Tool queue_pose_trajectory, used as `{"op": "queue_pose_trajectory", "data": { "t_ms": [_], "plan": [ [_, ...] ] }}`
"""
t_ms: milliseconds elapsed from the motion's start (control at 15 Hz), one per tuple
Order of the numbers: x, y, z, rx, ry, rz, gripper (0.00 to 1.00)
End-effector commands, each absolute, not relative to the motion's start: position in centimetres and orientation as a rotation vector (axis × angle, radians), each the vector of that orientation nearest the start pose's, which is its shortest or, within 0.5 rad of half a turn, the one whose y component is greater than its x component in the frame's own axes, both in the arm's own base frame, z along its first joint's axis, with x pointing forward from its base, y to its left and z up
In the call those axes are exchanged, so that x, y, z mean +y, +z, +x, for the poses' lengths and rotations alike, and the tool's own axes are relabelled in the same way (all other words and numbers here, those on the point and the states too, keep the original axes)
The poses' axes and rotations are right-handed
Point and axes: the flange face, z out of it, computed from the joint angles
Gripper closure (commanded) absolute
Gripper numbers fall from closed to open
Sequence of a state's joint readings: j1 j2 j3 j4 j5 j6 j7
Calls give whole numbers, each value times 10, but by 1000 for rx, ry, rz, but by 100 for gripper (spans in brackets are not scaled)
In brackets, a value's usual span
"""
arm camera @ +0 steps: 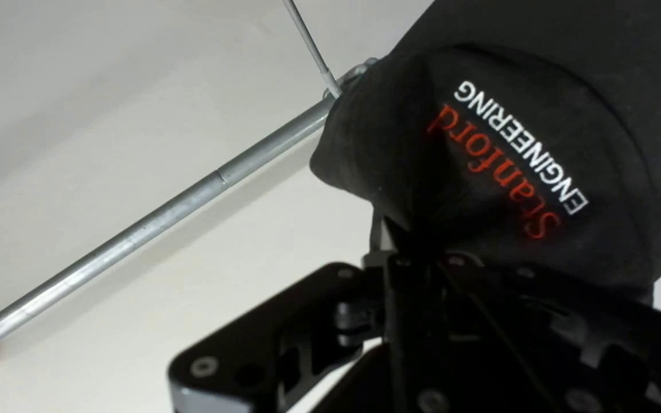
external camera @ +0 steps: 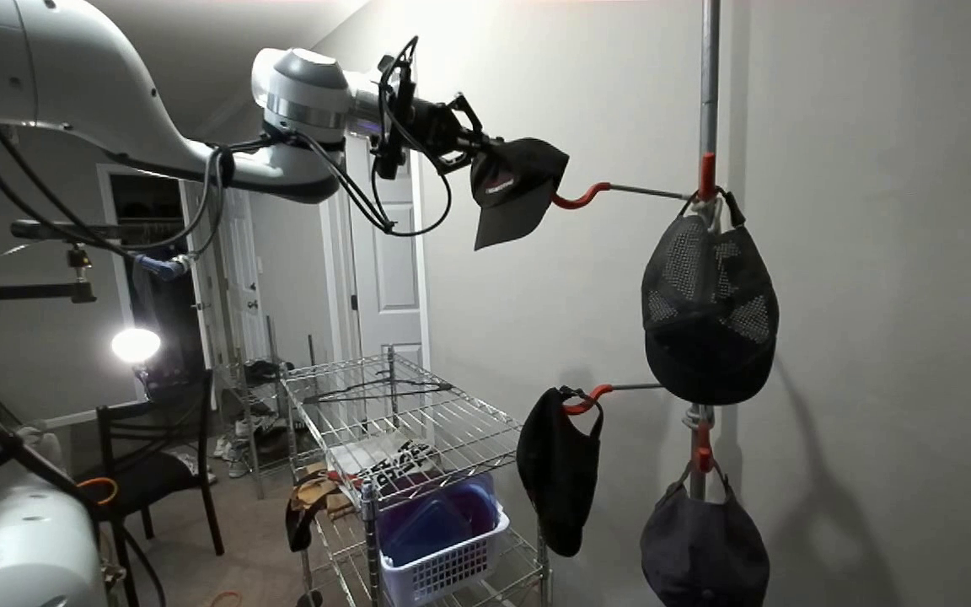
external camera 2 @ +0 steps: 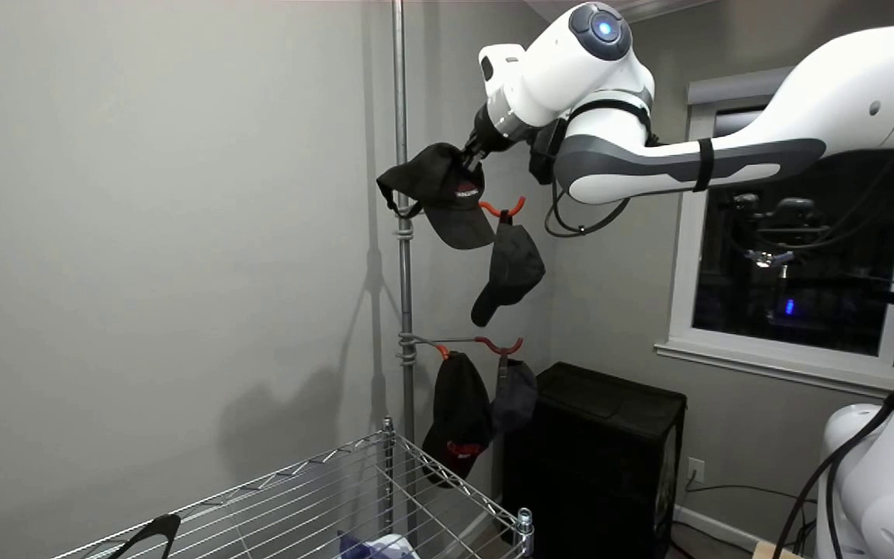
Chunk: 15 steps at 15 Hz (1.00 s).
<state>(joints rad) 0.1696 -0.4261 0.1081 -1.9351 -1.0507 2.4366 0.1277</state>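
Pinched narrow, the fingers (arm camera: 408, 287) hold a black cap (external camera: 521, 184), lettered Stanford Engineering, by its crown (arm camera: 497, 172), up in the air just beside a red-ended hook (external camera: 584, 199); whether cap and hook touch, I can't tell. A mesh cap (external camera: 709, 337) hangs at the metal pole (external camera: 710, 76), and a wire rack (external camera: 370, 527) stands lower down.

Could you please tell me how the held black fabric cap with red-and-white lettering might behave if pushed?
The black fabric cap would probably yield softly: its crown creases where the black gripper pinches it. The brim looks stiffer, with a smooth outline. Held at one spot, the cap may swing.
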Motion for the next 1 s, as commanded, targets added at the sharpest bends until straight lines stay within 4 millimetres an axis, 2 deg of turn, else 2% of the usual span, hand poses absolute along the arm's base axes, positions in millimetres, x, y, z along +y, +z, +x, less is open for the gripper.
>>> {"op": "queue_pose_trajectory", "data": {
  "t_ms": [0,333,400,533,933],
  "plan": [
    [124,761,429,615,1137,1951,97],
    [115,749,430,591,1117,2024,97],
    [114,747,430,593,1109,2035,71],
    [113,744,429,593,1109,2057,66],
    [109,735,424,581,1103,2099,27]
  ]
}}
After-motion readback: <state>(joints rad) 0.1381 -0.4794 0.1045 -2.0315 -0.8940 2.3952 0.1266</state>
